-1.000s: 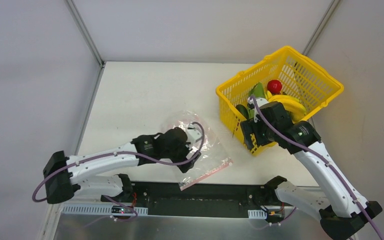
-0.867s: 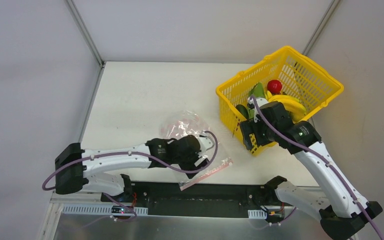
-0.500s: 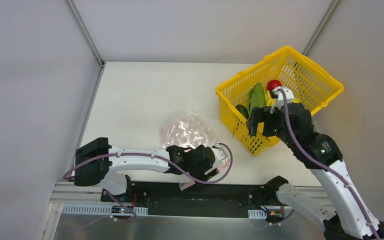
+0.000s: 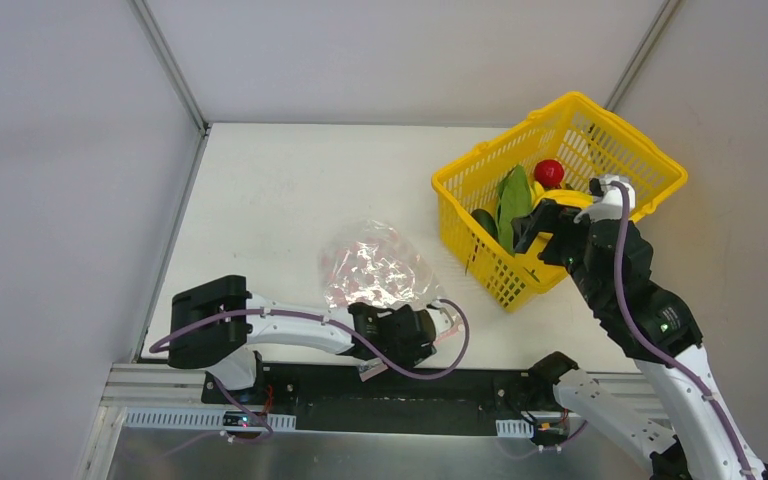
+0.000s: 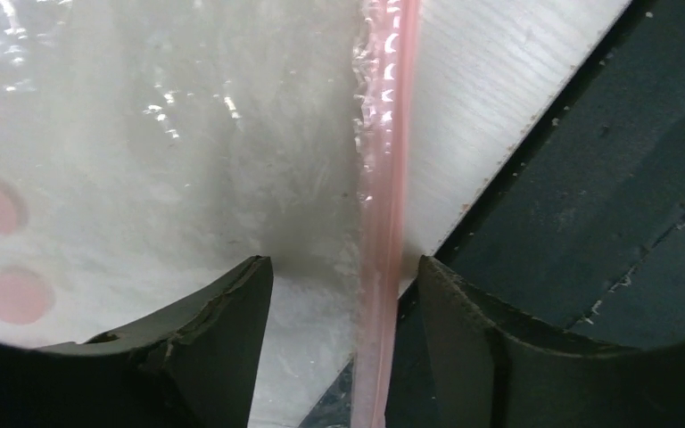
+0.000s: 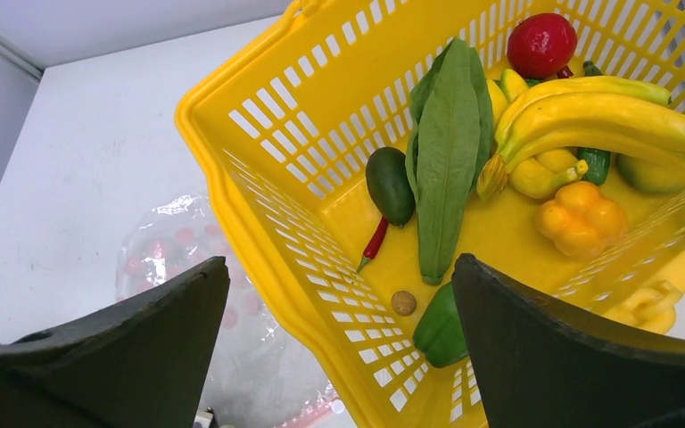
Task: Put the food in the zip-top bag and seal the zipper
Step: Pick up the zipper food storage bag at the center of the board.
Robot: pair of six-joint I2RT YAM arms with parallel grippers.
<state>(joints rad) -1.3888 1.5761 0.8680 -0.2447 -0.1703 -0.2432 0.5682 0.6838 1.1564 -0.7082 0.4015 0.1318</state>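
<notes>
Left hand (image 5: pixel 343 290) is sitting low at the near edge of the bench (image 4: pixel 280 200). Its fingers are standing apart and straddling the zipper (image 5: pixel 383 178), one over the clear film and the other over the dark rail past the bench edge. I am not seeing either finger pressing on the strip. The zip-top bag (image 4: pixel 375 270) is lying crumpled on the bench just beyond that hand, left of the yellow basket (image 4: pixel 457 225).

The food is resting in the basket: a long green leaf (image 6: pixel 446 152), a dark green fruit (image 6: pixel 390 183), a banana bunch (image 6: pixel 606 111), a red tomato (image 6: pixel 542 43), an orange pepper (image 6: pixel 581 218) and a green bell pepper (image 6: pixel 441 332).

I am watching the right hand (image 6: pixel 343 303) hovering above the basket, fingers spread wide and gripping nothing.
</notes>
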